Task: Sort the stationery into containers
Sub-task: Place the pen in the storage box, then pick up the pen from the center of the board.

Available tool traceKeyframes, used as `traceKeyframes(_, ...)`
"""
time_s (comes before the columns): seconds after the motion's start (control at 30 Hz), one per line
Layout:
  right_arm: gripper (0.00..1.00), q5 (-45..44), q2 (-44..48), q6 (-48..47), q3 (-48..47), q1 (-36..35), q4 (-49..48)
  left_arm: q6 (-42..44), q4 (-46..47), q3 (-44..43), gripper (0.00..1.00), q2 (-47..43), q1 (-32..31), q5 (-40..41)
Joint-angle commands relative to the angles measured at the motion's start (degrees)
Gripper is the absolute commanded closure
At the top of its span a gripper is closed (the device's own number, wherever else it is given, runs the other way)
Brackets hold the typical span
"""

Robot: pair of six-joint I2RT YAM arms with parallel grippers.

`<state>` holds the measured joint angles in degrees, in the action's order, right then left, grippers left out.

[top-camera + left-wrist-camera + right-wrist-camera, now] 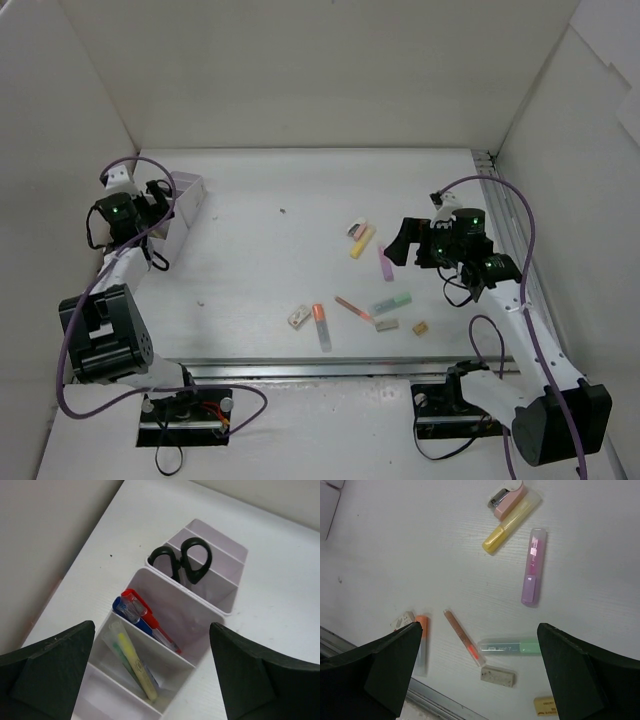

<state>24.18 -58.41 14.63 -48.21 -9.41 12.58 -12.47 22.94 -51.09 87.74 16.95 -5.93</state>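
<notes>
Beneath the left gripper (152,627), the organiser (220,587) runs off the picture's bottom edge. The scissors (185,562) show only their handles, the blades hidden inside a compartment. Below the right gripper (480,626), a tan eraser (547,706) is partly hidden by a finger.

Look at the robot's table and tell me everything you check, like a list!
Surface: white table, no spills seen.
Job's things: white organiser holds black scissors, red pen, blue pen, yellow highlighter. Loose on the table: second yellow highlighter, purple highlighter, green highlighter, orange highlighter, thin reddish pen, whitish eraser, grey eraser, tan eraser, pink stapler-like item.
Clutter: some dark specks.
Grippers: left gripper open above the organiser; right gripper open above the loose items.
Cables: purple cables loop off both arms, clear of the stationery.
Surroundings: white walls on three sides.
</notes>
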Motion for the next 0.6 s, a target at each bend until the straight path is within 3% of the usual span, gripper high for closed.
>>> traceKeyframes(0.0,0.02,4.46,-2.65,-1.18,0.83,-0.69,-3.00,-1.42,-6.90,-5.58,0.05,-8.97,0.45,-3.53)
traceKeyframes(0.07,0.02,3.33,-4.77,-2.76,0.92,-5.23,-2.74,-1.51,-10.70,-6.56,0.01,-10.74,-1.03,-5.31)
traceKeyframes(0.27,0.05,-4.65,-16.63,-4.79,-3.81,-17.55,1.12,-1.51,-22.14,-9.38,0.01,-16.36,-10.08,-9.62)
traceKeyframes(0.57,0.11,-9.14,-25.34,0.30,0.30,-25.48,3.24,0.78,-26.19,-2.26,0.01,-25.16,-22.22,-5.50)
